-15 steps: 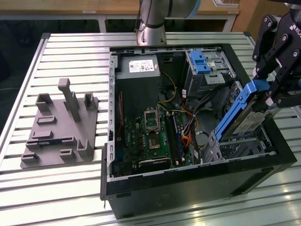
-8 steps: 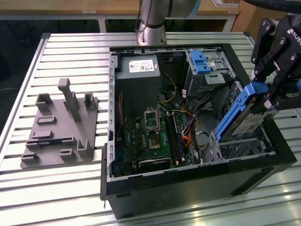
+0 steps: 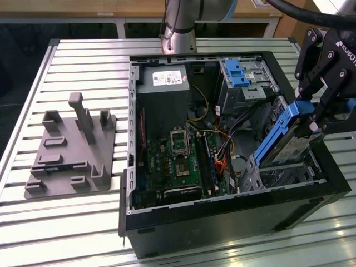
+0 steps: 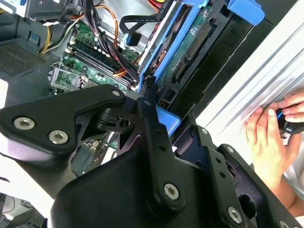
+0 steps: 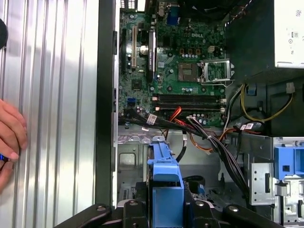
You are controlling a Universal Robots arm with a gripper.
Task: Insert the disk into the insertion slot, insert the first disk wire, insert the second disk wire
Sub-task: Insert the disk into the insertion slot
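The disk (image 3: 286,139), silver in a bright blue frame, hangs tilted over the case's corner at the exterior view's right, its lower end at the mouth of the insertion slot (image 3: 278,177), a grey perforated cage. My gripper (image 3: 314,118) is shut on the disk's upper end. In the first wrist view the blue frame (image 5: 165,175) sits between my black fingers (image 5: 135,213), pointing into the cage (image 5: 135,159). The second wrist view shows the disk (image 4: 190,47) edge-on with its connector exposed. Loose black and orange wires (image 3: 222,149) lie beside the cage.
The open black computer case (image 3: 222,222) holds a motherboard (image 3: 178,161), a power supply (image 3: 164,80) and a taller cage with a blue latch (image 3: 239,72). A grey fixture (image 3: 72,147) stands at the exterior view's left. A person's hand (image 4: 270,137) rests on the slatted table near the case.
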